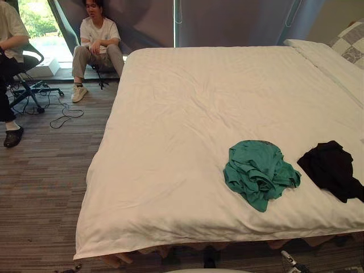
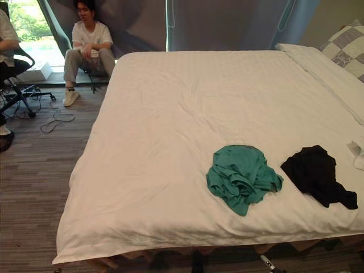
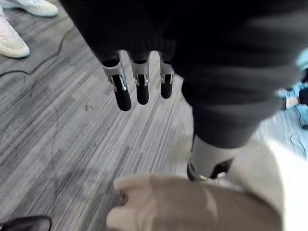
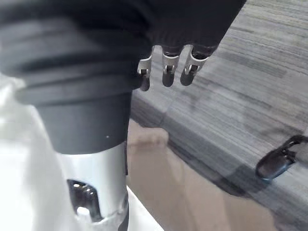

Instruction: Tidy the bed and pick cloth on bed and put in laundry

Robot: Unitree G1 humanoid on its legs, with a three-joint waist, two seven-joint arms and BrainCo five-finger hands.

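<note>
White bed (image 1: 182,102): green cloth (image 1: 259,173), black cloth (image 1: 331,168) near its front edge, bare beyond; we judge left hand (image 3: 140,89), right hand (image 4: 166,73) seemingly straight-fingered.

White bed (image 1: 187,114): green cloth (image 1: 259,170), black cloth (image 1: 333,169) near front edge; checked pillow (image 1: 350,41) far right.

We see grey striped carpet (image 3: 62,144) under the fingers of the left hand (image 3: 142,91), and the same carpet past the right hand (image 4: 167,72) fingers. Well beyond them: wide white bed (image 1: 187,102) w/ checked pillow (image 1: 352,42), dark grey drapes (image 1: 227,23), daylit window (image 1: 40,20), and an office chair (image 1: 34,91) nr the window.
</note>
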